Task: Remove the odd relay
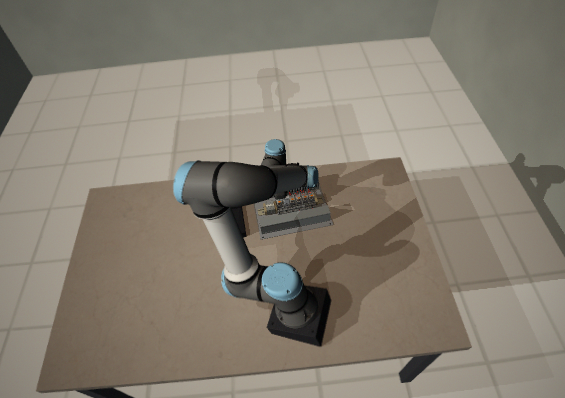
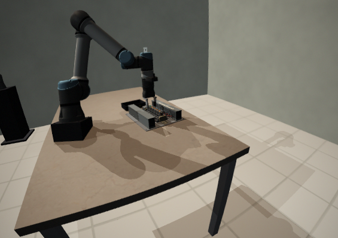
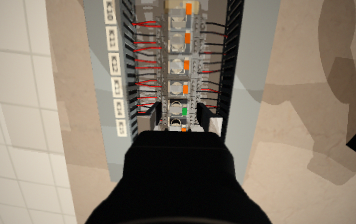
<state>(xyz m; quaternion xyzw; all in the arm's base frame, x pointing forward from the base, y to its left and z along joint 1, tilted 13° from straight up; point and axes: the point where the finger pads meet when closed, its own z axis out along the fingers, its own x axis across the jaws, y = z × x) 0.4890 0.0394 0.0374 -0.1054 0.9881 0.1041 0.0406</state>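
The relay panel (image 1: 296, 231) (image 2: 142, 116) (image 3: 251, 95) lies flat on the table, its row of relays between two grey ducts. The relay with the green button (image 3: 176, 108) stands in the row, second from the bottom of the wrist view; the other buttons seen are orange. My gripper (image 2: 151, 103) (image 3: 179, 109) is open and empty, pointing down over the row. In the wrist view its fingers stand on either side of the row, near the green-button relay and the one below it; their exact height is hard to tell. The black parts tray (image 2: 125, 107) (image 1: 239, 223) sits beside the panel, partly hidden by the arm in the top view.
Red wires (image 3: 146, 61) and black wires run from the row to the slotted ducts. The far duct (image 3: 102, 120) carries white labels. The far table edge is close behind the panel. The robot's base (image 1: 298, 325) (image 2: 72, 131) stands on the near side.
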